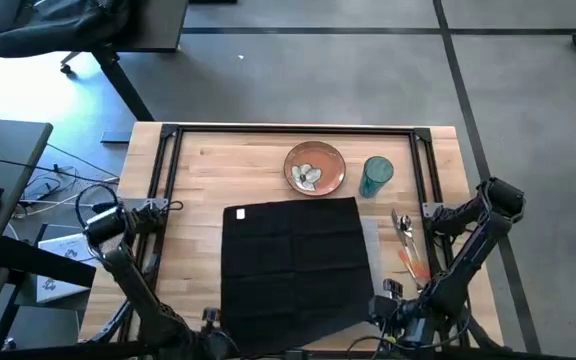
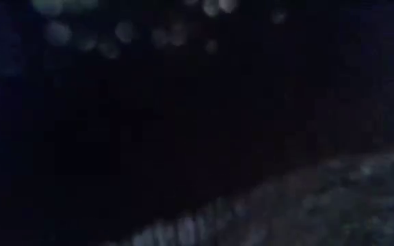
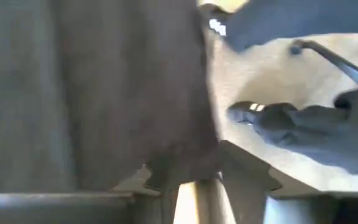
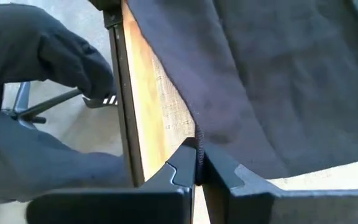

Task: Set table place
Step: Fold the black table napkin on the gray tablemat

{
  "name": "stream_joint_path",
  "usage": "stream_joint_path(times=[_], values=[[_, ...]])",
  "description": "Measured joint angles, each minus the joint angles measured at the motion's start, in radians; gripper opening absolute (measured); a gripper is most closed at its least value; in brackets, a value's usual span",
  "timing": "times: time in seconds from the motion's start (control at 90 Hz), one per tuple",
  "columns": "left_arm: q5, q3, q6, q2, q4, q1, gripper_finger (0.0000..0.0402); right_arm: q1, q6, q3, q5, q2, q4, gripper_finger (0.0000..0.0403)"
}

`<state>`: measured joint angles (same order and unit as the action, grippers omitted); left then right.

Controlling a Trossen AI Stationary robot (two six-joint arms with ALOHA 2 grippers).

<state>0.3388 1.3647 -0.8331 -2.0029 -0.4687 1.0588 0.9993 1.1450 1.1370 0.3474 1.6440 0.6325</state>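
Note:
A large black cloth napkin (image 1: 293,262) lies spread over the grey woven placemat (image 1: 370,238) in the middle of the wooden table (image 1: 218,165). A white tag (image 1: 240,213) sits at its far left corner. My left gripper (image 1: 213,318) is partly open at its near left corner and my right gripper (image 1: 381,303) is shut on its near right corner. The orange-brown plate (image 1: 315,168) stands beyond the napkin. Orange-handled cutlery (image 1: 408,248) lies to the right of the placemat. In the low view the dark napkin (image 2: 149,123) fills nearly the whole picture. My left gripper has its two fingers apart at the napkin's near left corner (image 3: 182,163), coming from the table's near side. The cloth spreads away from the fingers toward the far edge; how many layers it has cannot be told. My right gripper pinches the napkin's near right edge (image 4: 197,138) between its two shut fingers, coming from the near side. From the fingers the cloth runs in soft folds over the placemat (image 4: 173,106), slack rather than taut.
A teal cup (image 1: 376,175) stands right of the plate at the far side. Black frame rails (image 1: 163,170) run along the table's left and right sides and its far edge. A grey desk (image 1: 8,170) with cables stands left of the table.

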Motion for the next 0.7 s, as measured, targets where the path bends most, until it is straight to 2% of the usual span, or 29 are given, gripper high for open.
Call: stream_joint_path(times=[0.144,0.378,0.5,0.7], values=[[0.015,0.0,0.081,-0.062,0.096,0.012,0.0132,0.0,-0.001,0.0,0.002,0.0,0.015,0.0],[0.144,0.004,0.15,-0.131,0.071,0.019,0.0131,0.0,-0.001,-0.001,0.004,0.0,0.023,0.0],[0.16,0.005,0.147,-0.137,0.008,0.019,0.0131,0.0,0.008,-0.001,0.014,0.0,0.022,0.0],[0.164,0.006,0.164,-0.138,-0.003,0.019,0.0117,0.0,0.025,-0.001,0.027,0.0,0.025,0.0]])
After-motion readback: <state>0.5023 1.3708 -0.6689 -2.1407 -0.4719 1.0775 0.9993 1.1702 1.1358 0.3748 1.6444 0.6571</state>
